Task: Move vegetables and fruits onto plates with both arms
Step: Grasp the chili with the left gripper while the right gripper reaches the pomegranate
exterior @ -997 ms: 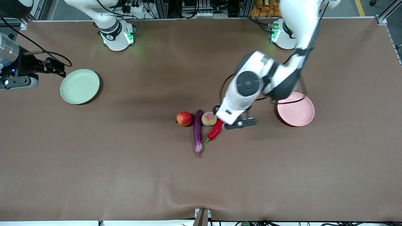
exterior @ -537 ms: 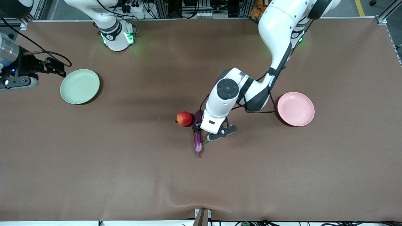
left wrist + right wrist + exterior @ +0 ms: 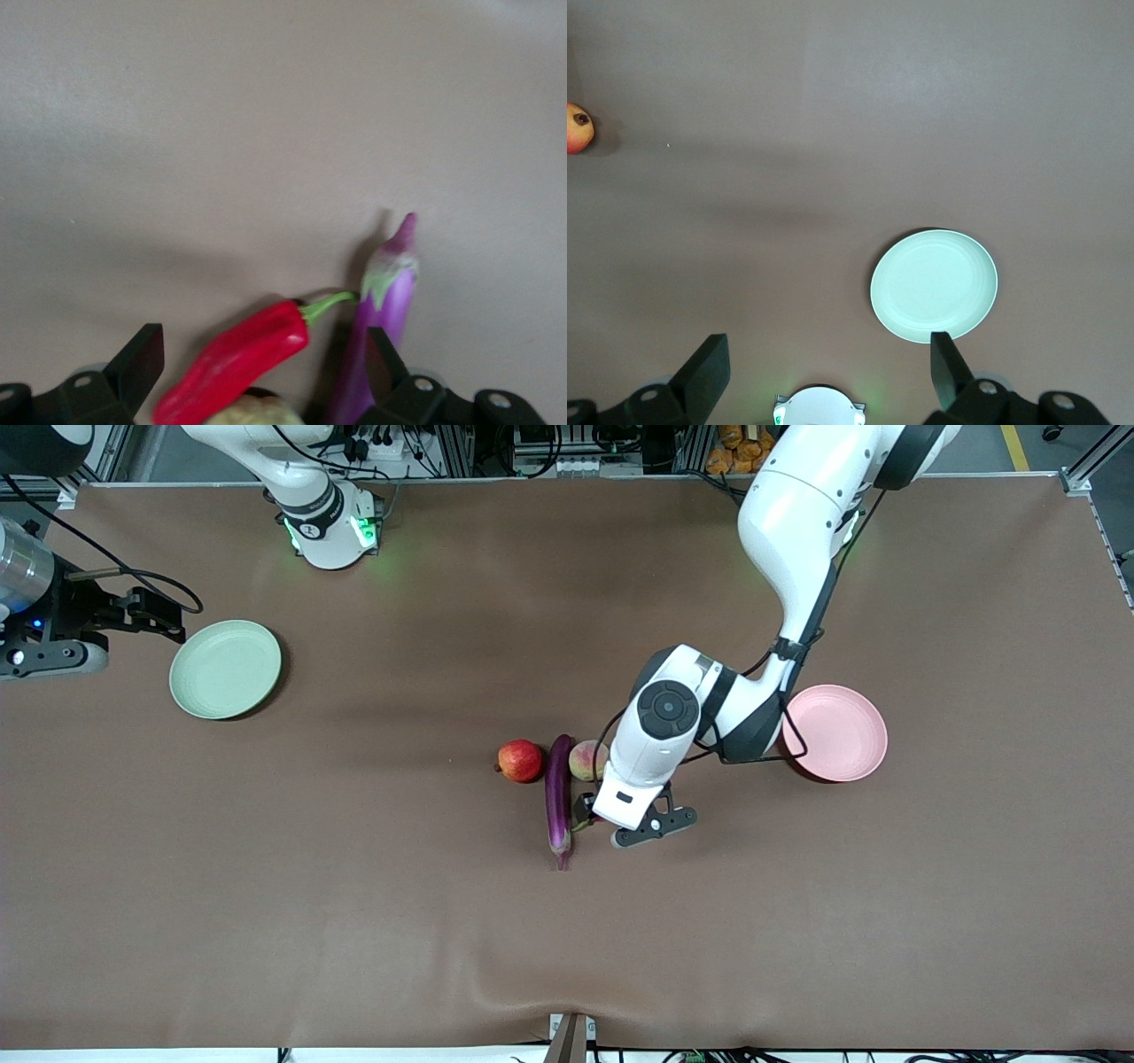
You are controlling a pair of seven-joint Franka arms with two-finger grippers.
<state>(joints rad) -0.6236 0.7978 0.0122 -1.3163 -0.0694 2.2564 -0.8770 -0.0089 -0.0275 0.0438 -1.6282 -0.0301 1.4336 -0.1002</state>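
1. The left hand (image 3: 257, 376) is wide open and empty over the chili pepper (image 3: 235, 363), beside the eggplant (image 3: 558, 797) mid-counter.
2. The right hand (image 3: 824, 376) waits open, empty, above the green plate (image 3: 934, 285).

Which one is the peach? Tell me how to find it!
Look at the middle of the brown table, where the food sits in a small cluster. The long purple eggplant lies there, with a round fruit on each side. The peach is the pale yellow-pink one, on the pink plate's side; the pomegranate is red.
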